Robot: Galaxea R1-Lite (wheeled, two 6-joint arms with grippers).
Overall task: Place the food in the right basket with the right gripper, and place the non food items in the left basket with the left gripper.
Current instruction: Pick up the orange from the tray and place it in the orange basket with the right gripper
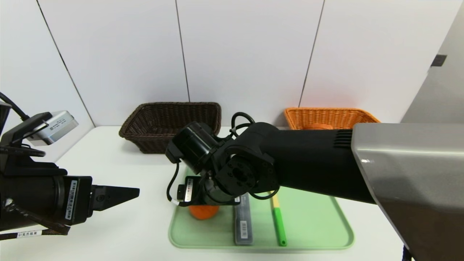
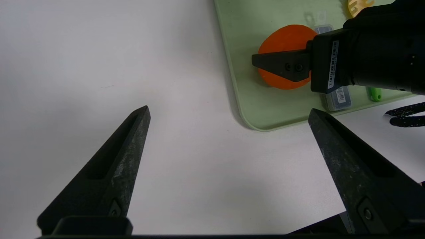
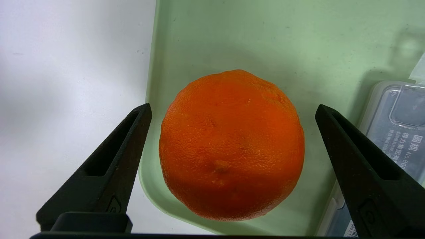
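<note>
The right tool (image 3: 232, 109) hangs over the orange (image 3: 231, 146) with its jaws wide, one on each side of the fruit and not touching it. The orange sits in the near left corner of the green tray (image 1: 311, 217). To its right lie a grey case (image 1: 243, 224) and a yellow fork with a green handle (image 1: 278, 221). The left tool (image 2: 229, 113) waits over the white worktop (image 1: 119, 224), left of the tray, jaws wide. The brown basket (image 1: 159, 123) and the orange-tan basket (image 1: 326, 117) stand at the far side.
</note>
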